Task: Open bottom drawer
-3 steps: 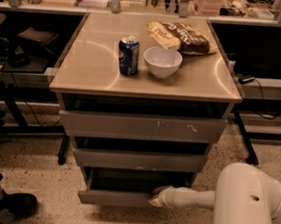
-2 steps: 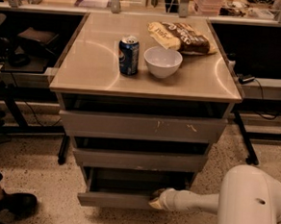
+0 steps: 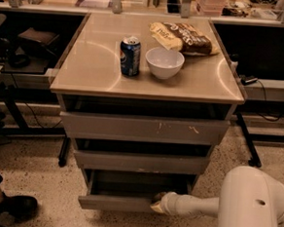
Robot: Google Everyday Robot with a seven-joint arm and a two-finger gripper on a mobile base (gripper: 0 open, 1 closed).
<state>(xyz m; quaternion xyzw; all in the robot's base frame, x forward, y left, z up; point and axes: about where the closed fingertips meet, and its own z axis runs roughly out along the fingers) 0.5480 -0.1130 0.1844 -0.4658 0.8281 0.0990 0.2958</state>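
At lower centre the single arm's hand (image 3: 157,204) touches the right end of the bottom drawer (image 3: 116,203)'s front; whether it is spread or pressed together, I cannot tell. That front's long axis runs left to right across the frame, and the drawer stands partly out, its dark tray showing behind. By my judgement, the pull must come straight toward the bottom edge of the frame.

There are three drawers: above it the middle drawer (image 3: 141,162), then the scratched top drawer (image 3: 143,129). Farther up, the surface (image 3: 96,73) carries one can (image 3: 130,56), one bowl (image 3: 164,63) and one snack bag (image 3: 184,38).
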